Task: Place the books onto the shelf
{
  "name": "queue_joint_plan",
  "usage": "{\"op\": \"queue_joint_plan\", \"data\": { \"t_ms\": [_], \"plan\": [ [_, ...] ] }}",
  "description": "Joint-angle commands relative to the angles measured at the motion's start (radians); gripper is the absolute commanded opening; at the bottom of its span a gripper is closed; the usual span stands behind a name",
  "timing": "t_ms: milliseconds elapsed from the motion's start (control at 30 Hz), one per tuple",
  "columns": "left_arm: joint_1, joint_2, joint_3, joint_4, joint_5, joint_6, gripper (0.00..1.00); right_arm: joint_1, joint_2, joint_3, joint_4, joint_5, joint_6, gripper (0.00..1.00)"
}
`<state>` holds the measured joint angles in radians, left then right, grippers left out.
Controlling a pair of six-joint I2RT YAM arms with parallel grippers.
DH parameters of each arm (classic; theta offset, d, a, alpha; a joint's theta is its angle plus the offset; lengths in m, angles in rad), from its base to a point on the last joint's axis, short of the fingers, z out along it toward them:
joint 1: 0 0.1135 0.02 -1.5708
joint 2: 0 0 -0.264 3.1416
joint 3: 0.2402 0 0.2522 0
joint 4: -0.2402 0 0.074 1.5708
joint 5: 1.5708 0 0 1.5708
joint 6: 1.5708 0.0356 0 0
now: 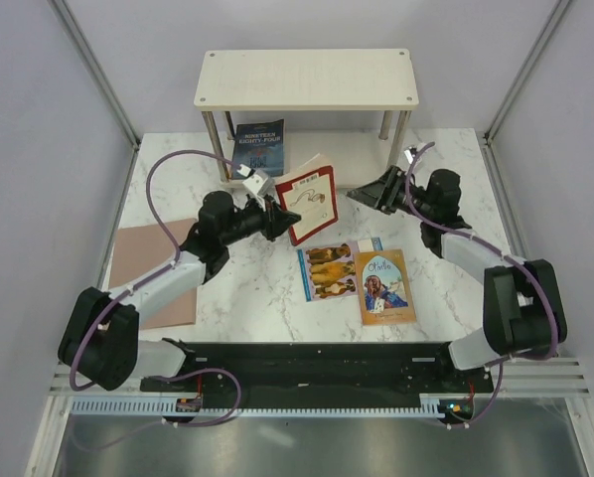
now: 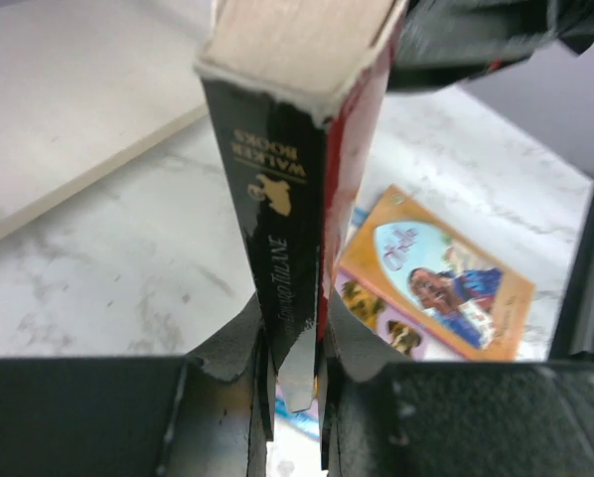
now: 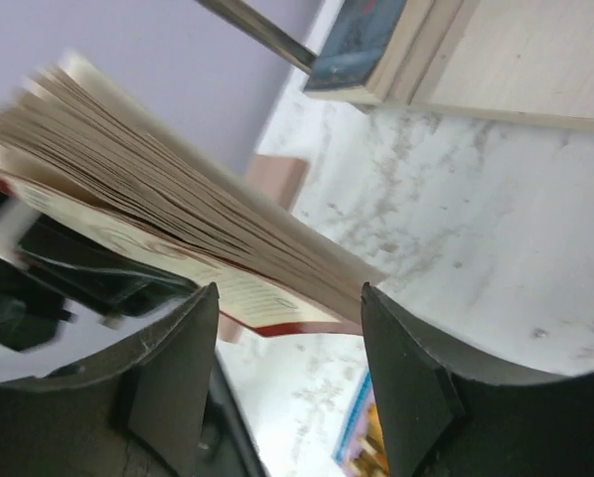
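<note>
Four thin paperbacks counted for sure, plus one blue sliver (image 1: 370, 244) at the tan one's top edge, maybe a fifth, cannot tell. One two-tier shelf of cream-white boards on silver posts (image 1: 307, 79) at the far side of the white marble table (image 1: 247, 313). One flat pinkish-brown sheet (image 1: 138, 253) at left, partly under the left arm. Two end effectors. Readable: "NINETEEN EIGHTY-FOUR" on the dark blue paperback (image 1: 259, 147); "WALKER BOOKS" in white, upside down in the left wrist view, on the black spine of the small red-bordered white paperback (image 1: 309, 202). Script lower on that spine too blurred; title on the tan portrait paperback (image 1: 384, 286) reads "Othello". Dark blue paperback under the shelf's top board, left side, cover facing the camera; flat or leaning, cannot tell. Pale blue paperback with dogs (image 1: 329, 270) flat on the table, cover up, touching the tan one on its right, both in front of the shelf, nearer the arm bases. Red-bordered paperback off the table, tilted, mid-table in front of the shelf; white cover with a small drawing, cream page block slightly fanned. Left end effector (image 1: 287, 217) closed tight across its spine edge, a finger on each cover. Right end effector (image 1: 359, 196) spread wide, gripping nothing, just beside the book's right edge, page edges seen past its fingers.
</note>
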<state>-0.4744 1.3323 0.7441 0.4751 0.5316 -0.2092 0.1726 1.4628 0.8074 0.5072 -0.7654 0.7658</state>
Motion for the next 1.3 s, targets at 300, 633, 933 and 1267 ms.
{"op": "queue_joint_plan", "data": {
  "t_ms": [300, 633, 933, 1267],
  "plan": [
    [-0.078, -0.136, -0.196, 0.106, -0.315, 0.332, 0.02, -0.048, 0.329, 0.004, 0.982, -0.244, 0.929, 0.58],
    [-0.181, -0.093, -0.216, 0.183, -0.525, 0.582, 0.02, 0.036, 0.16, 0.09, -0.008, -0.256, 0.281, 0.65],
    [-0.211, -0.07, -0.265, 0.332, -0.61, 0.789, 0.02, -0.004, 0.166, -0.069, 0.418, -0.299, 0.639, 0.79],
    [-0.222, -0.067, -0.342, 0.46, -0.581, 0.893, 0.02, -0.036, 0.38, -0.137, 1.252, -0.288, 1.184, 0.81]
  ]
}}
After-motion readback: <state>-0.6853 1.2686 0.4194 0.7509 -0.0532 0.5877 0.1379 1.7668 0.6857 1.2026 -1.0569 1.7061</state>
